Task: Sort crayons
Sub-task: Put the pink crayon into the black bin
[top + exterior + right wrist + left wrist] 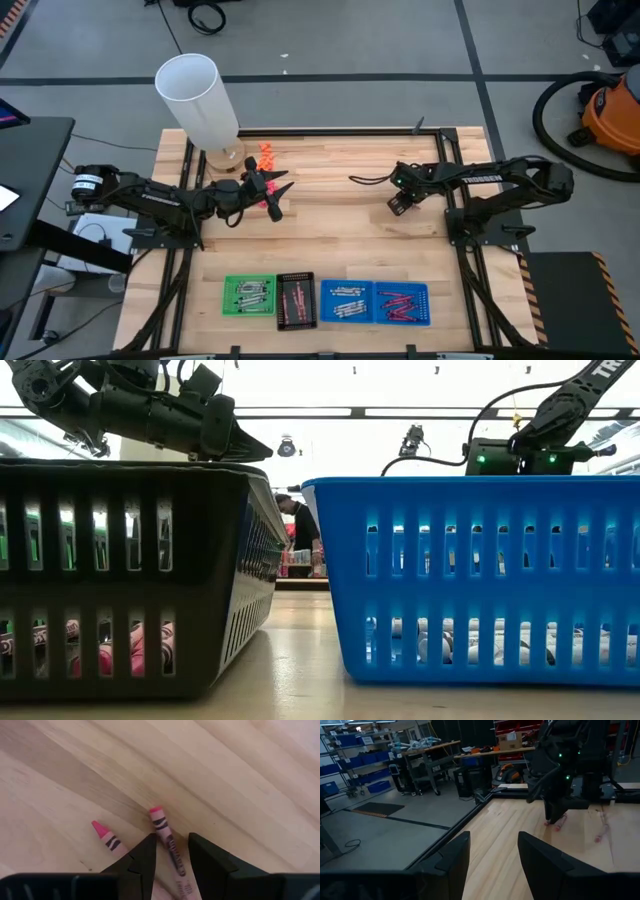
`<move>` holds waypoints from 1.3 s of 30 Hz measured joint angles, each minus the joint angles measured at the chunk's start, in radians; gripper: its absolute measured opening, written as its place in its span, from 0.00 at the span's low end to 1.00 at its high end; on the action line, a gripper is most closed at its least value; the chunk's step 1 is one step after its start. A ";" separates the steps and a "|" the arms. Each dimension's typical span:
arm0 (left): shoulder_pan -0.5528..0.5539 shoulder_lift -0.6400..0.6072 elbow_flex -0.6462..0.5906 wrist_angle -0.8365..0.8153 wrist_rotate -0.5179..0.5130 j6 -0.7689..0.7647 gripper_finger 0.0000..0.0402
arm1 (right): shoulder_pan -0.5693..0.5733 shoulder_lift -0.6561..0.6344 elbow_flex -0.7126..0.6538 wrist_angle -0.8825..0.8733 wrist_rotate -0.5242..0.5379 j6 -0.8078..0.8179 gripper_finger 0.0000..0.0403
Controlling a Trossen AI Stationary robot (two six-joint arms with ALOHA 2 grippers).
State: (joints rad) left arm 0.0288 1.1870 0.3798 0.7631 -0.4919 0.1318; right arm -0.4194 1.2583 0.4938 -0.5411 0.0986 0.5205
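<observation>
While the wooden tabletop fills most of the high view, a white cylinder stands tilted at its far left corner, and four slotted trays sit in a row along the near edge: a green tray, a black tray touching it, and two blue trays side by side. The green tray and the left blue tray hold grey-silver crayons; the black tray and the right blue tray hold magenta to red ones. The left arm reaches in from the left, its left end effector held above the tabletop near the cylinder, its two dark fingers apart with nothing between them. The right arm reaches in from the right, and the right end effector points down at the bare wood in the middle right of the tabletop. Its fingers stand apart on either side of a pink crayon that lies flat on the wood; they are not closed on it. A second pink crayon lies just beside the first, outside the fingers. Small orange lumps lie near the foot of the cylinder.
</observation>
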 joint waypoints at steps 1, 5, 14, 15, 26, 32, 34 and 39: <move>0.000 0.000 0.000 0.000 0.000 0.000 0.44 | 0.000 0.000 0.000 0.000 0.000 0.000 0.31; 0.000 0.000 0.000 0.000 0.000 0.000 0.44 | -0.001 0.000 0.000 -0.001 -0.009 0.000 0.26; 0.000 0.000 0.000 -0.001 0.000 0.000 0.44 | 0.000 -0.001 0.001 0.026 -0.051 -0.005 0.05; 0.000 0.000 0.000 -0.002 0.000 0.000 0.44 | 0.001 -0.001 0.001 0.031 -0.060 -0.005 0.05; 0.002 0.000 0.000 -0.045 0.361 -0.027 0.44 | 0.099 -0.011 0.081 0.138 -0.084 -0.072 0.09; -0.006 0.011 0.001 -0.044 0.615 -0.027 0.44 | 0.202 -0.012 0.084 0.475 -0.235 -0.162 0.09; -0.010 0.011 0.001 -0.079 0.616 -0.027 0.44 | 0.238 -0.012 0.084 0.563 -0.266 -0.177 0.09; -0.032 0.011 0.000 -0.074 0.617 -0.086 0.44 | 0.327 -0.011 0.084 0.736 -0.276 -0.240 0.09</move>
State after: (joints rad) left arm -0.0029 1.1980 0.3801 0.6887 0.1255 0.0461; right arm -0.0925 1.2476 0.5781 0.1950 -0.1776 0.2808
